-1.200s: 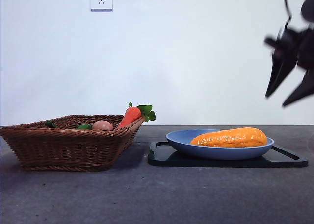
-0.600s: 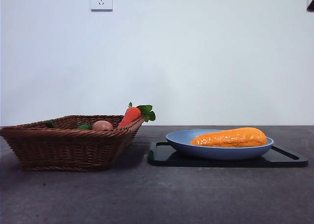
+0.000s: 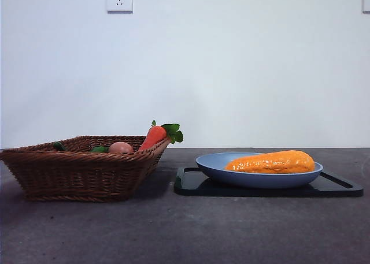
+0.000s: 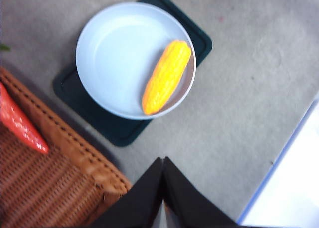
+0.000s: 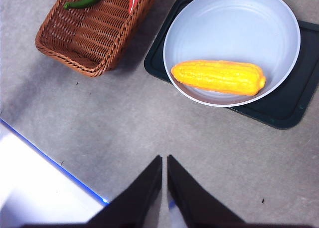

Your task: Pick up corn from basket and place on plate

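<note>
We watch level from the table edge; both wrist cameras look down from high, sharing the plate [image 4: 107, 53].

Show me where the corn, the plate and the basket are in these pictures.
corn [image 5: 218, 77]: right wrist view, middle of the cob.
plate [image 5: 234, 23]: right wrist view, bare inner floor above the cob.
basket [image 3: 75, 174]: front view, woven front wall.

The basket [image 3: 81, 167] wall hides most of its contents in the front view; the carrot [image 4: 20, 124] is cut off in the left wrist view.
</note>
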You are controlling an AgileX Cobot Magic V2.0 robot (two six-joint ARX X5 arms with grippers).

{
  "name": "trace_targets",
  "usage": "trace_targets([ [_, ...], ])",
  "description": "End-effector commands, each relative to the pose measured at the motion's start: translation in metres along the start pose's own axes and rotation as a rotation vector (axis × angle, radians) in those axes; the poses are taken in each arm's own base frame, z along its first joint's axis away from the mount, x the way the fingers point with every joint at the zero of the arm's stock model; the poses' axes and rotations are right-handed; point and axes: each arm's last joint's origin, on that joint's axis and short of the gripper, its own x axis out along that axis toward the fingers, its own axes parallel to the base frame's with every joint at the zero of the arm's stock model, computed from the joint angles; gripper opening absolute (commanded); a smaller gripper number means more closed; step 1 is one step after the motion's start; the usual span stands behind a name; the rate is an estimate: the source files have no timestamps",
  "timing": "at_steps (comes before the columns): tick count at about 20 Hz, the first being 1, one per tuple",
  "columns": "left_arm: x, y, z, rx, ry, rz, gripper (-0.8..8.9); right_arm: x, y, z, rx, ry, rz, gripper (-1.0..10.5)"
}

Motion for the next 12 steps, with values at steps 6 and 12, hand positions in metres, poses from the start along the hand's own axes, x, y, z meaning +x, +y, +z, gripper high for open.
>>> trace_targets([
  [6,-0.001,-0.001,0.028,0.059,-0.250,0.015,0.04,-0.001,0.001,0.004,-0.021,-0.012,0.002,0.0],
  [12,-0.018,0.012,0.043,0.093,-0.457,0.077,0.04,-0.001,0.001,0.004,-0.021,-0.012,0.002,0.0],
])
